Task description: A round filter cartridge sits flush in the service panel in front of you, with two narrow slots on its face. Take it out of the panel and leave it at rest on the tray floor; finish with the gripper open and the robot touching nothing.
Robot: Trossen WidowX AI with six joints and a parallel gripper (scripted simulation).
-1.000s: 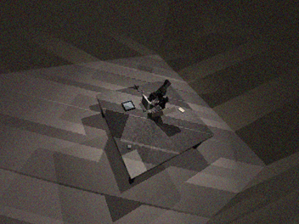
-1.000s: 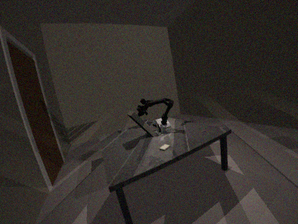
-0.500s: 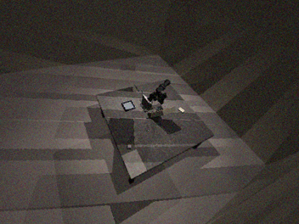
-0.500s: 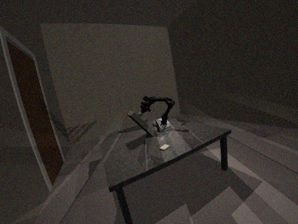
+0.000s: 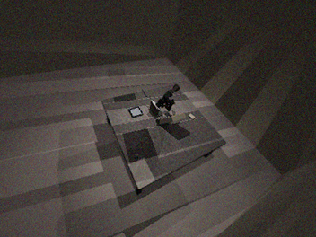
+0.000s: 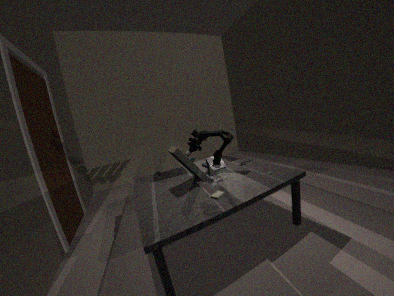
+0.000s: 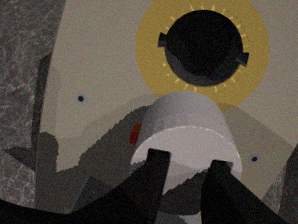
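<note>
The white round filter cartridge [image 7: 182, 112] is out of its socket. It shows in the wrist view just below the round dark opening [image 7: 204, 47], whose yellow ring [image 7: 150, 45] surrounds it. A small red mark [image 7: 135, 133] shows at the cartridge's left side. My gripper [image 7: 185, 165] [image 6: 190, 151] is shut on the cartridge, its dark fingertips at the slots on its face. The service panel [image 7: 100, 65] [image 6: 186, 162] stands tilted behind the cartridge. A light square with a dark rim, apparently the tray [image 5: 135, 112], lies left of the arm in the top view.
The panel face carries small dark screw-like dots [image 7: 81, 98] [image 7: 254, 159]. A small pale block [image 5: 191, 117] [image 6: 217, 194] lies on the table [image 5: 195, 142] [image 6: 250, 187]. The arm [image 6: 229, 142] reaches over to the panel. The top and exterior views are dim and small in detail.
</note>
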